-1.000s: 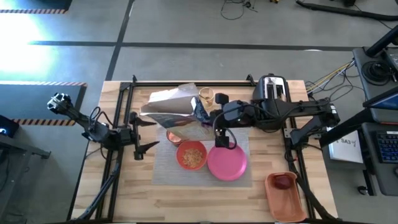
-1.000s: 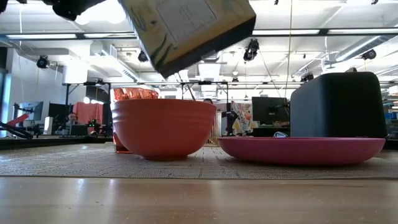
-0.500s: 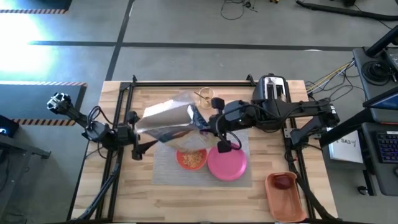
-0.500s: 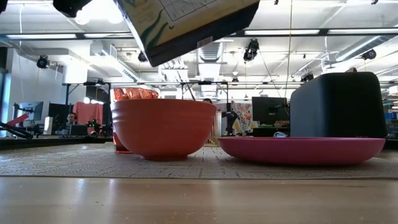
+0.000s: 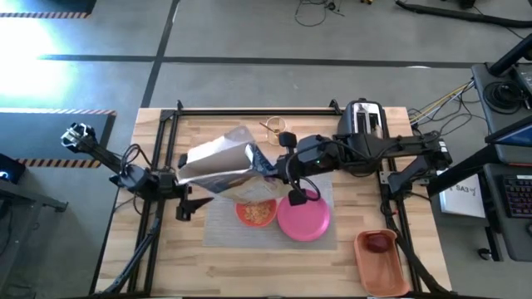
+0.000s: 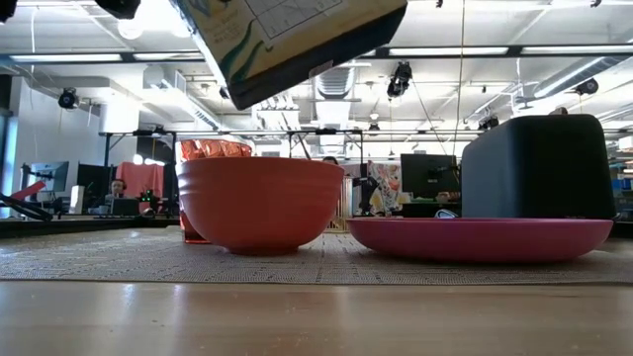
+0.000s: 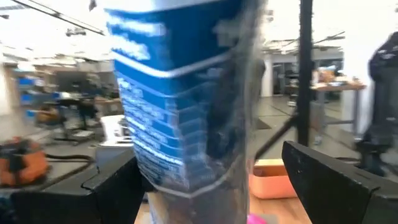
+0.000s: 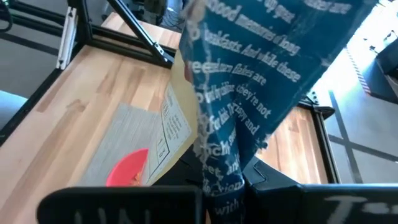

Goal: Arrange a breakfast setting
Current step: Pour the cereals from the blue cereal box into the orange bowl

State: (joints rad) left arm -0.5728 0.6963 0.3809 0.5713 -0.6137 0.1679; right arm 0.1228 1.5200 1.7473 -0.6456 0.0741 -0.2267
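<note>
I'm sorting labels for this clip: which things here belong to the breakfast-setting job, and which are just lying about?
In the job: grey placemat, pink plate, orange bowl, small cup, red apple, cereal bag held by the right gripper.

Lying about: toaster, orange tray.

A grey woven rectangular placemat (image 5: 264, 218) lies on the pale wooden slatted table (image 5: 224, 262). The round glossy pink plate (image 5: 302, 218) is a plain magenta pink, and the smaller round orange bowl (image 5: 257, 212) shows tan flakes inside. The tall foil cereal bag (image 5: 218, 163) is silver and tan on one face, and deep blue with white lettering on another (image 8: 249, 93). The boxy toaster (image 5: 362, 118) is black and silver. The rectangular orange tray (image 5: 381, 262) carries a dark red round apple (image 5: 379, 242). Both arms are dark.
</note>
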